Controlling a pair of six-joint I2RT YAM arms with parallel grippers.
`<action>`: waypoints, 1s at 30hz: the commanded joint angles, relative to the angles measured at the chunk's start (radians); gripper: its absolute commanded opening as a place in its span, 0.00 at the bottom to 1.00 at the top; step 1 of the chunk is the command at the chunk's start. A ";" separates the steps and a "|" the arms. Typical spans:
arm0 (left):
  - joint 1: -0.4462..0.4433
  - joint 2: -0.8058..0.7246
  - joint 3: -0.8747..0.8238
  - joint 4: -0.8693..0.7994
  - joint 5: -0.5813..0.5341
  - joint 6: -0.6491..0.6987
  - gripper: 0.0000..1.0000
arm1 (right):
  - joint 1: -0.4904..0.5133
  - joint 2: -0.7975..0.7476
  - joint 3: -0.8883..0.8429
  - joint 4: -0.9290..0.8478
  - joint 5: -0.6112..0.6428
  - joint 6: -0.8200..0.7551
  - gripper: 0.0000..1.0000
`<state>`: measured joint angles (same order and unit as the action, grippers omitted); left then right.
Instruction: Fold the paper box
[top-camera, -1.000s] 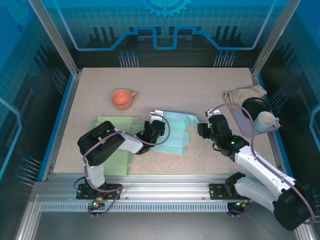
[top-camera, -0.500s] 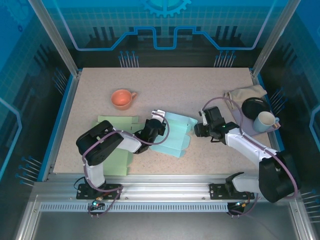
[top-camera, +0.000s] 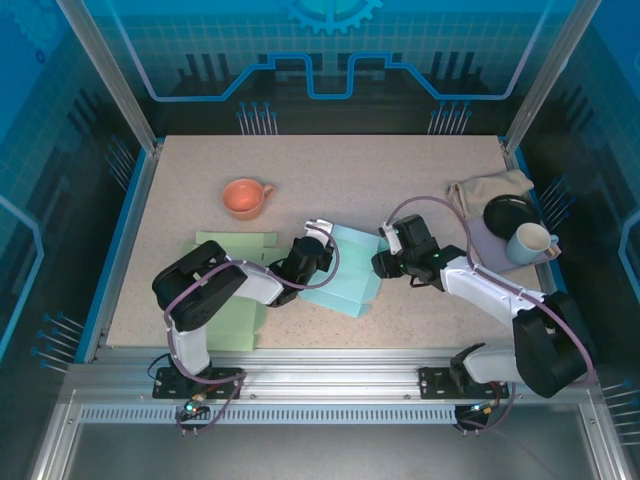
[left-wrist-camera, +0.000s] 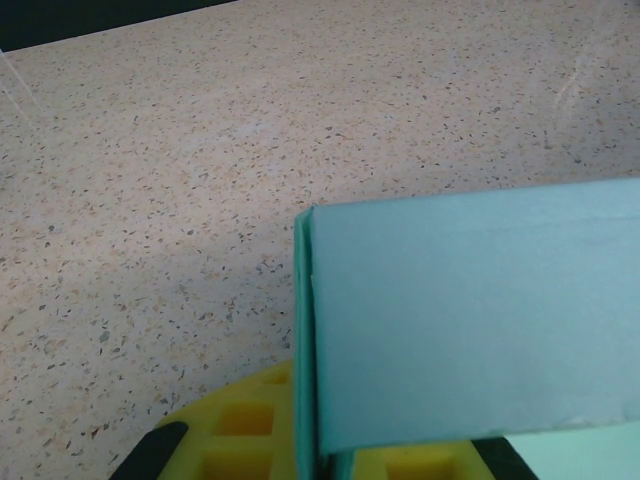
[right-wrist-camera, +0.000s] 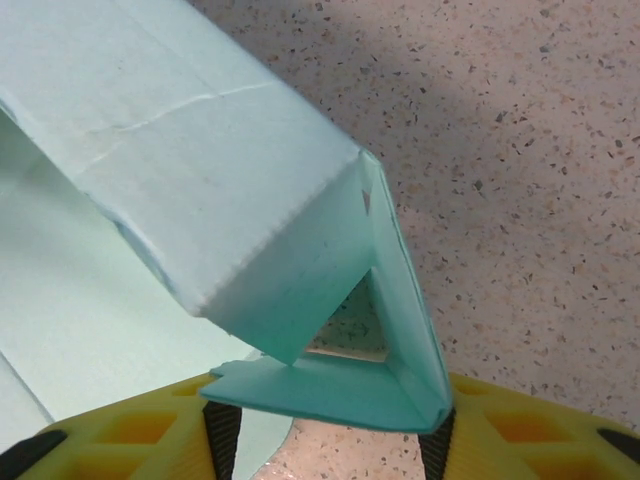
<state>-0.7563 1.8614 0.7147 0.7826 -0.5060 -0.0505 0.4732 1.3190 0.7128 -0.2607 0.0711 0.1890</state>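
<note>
The teal paper box (top-camera: 345, 272) lies partly folded in the middle of the table. My left gripper (top-camera: 312, 250) is shut on its left edge. In the left wrist view an upright teal panel (left-wrist-camera: 470, 320) is pinched in the left gripper (left-wrist-camera: 320, 455), and its yellow fingers (left-wrist-camera: 230, 440) show below. My right gripper (top-camera: 383, 262) is at the box's right end. In the right wrist view a folded corner flap (right-wrist-camera: 350, 385) spans from pad to pad of the right gripper (right-wrist-camera: 325, 450), with a raised wall (right-wrist-camera: 200, 170) above it.
A flat light-green sheet (top-camera: 232, 300) lies under the left arm. An orange cup (top-camera: 245, 197) stands at the back left. At the right edge are a beige cloth (top-camera: 490, 188), a black dish (top-camera: 512, 212), a pale mug (top-camera: 530, 242) and a lilac mat (top-camera: 490, 248).
My right arm has moved a little left and down to the box's right end, and its jaws have narrowed round the corner flap. The left gripper has kept its hold.
</note>
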 joint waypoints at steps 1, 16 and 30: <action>-0.004 0.010 0.013 -0.082 0.050 -0.004 0.07 | 0.028 0.021 0.020 0.046 -0.006 -0.003 0.48; -0.004 0.015 0.064 -0.188 0.048 -0.085 0.07 | 0.074 -0.002 -0.035 0.191 -0.172 -0.011 0.53; 0.022 -0.043 0.009 -0.177 0.022 -0.003 0.07 | 0.017 -0.216 -0.134 -0.014 0.010 0.091 0.62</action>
<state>-0.7479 1.8481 0.7578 0.6830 -0.4957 -0.0864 0.5087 1.1522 0.6079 -0.2024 0.0257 0.2222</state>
